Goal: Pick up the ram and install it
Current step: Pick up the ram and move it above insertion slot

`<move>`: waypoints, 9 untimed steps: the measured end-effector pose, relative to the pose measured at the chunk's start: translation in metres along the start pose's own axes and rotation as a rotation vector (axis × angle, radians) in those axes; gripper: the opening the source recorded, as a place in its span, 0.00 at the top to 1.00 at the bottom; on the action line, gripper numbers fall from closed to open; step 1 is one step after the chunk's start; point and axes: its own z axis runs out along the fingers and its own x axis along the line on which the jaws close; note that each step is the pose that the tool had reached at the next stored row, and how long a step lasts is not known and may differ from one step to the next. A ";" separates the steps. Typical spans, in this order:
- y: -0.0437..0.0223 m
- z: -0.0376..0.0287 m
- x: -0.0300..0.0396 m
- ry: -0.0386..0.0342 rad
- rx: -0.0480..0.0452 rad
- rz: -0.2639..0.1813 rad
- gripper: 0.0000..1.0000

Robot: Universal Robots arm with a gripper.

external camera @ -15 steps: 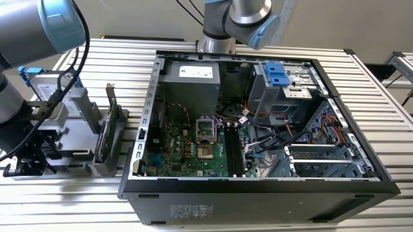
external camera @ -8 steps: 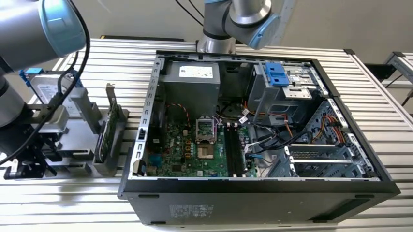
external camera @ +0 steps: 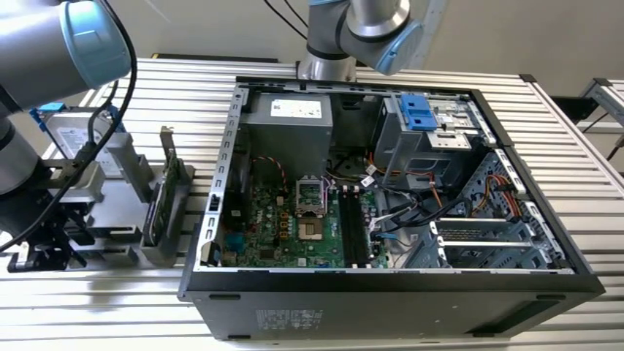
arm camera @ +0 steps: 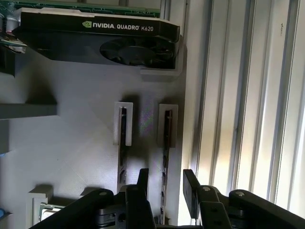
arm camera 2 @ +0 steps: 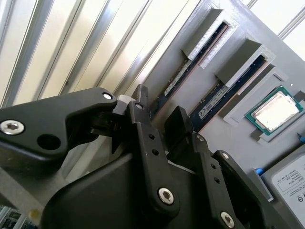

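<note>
We find the gripper (arm camera: 166, 186) released, its fingers parted either side of the ram (arm camera: 167, 136). The ram stands on edge in the grey holder (arm camera: 71, 152), in the slot nearer the slatted table (arm camera: 238, 119). We cannot tell whether they touch. In the exterior view the arm (external camera: 69, 36) reaches down at that view's left, beside the computer case (external camera: 390, 292).

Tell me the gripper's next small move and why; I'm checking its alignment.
Probably close the fingers on the ram. In the first wrist view the open gripper straddles the ram nearest the gray holder edge, seemingly low enough, with nothing gripped.
</note>
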 end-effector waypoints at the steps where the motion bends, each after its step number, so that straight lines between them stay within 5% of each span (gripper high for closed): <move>1: 0.0000 0.0001 0.0000 0.0000 -0.0001 0.000 0.00; 3: 0.0000 0.0001 0.0000 -0.0001 -0.0001 0.000 0.00; 4: 0.0000 0.0001 0.0000 -0.0002 -0.0001 0.000 1.00; 9: 0.0000 0.0001 0.0000 -0.0004 -0.0001 0.000 1.00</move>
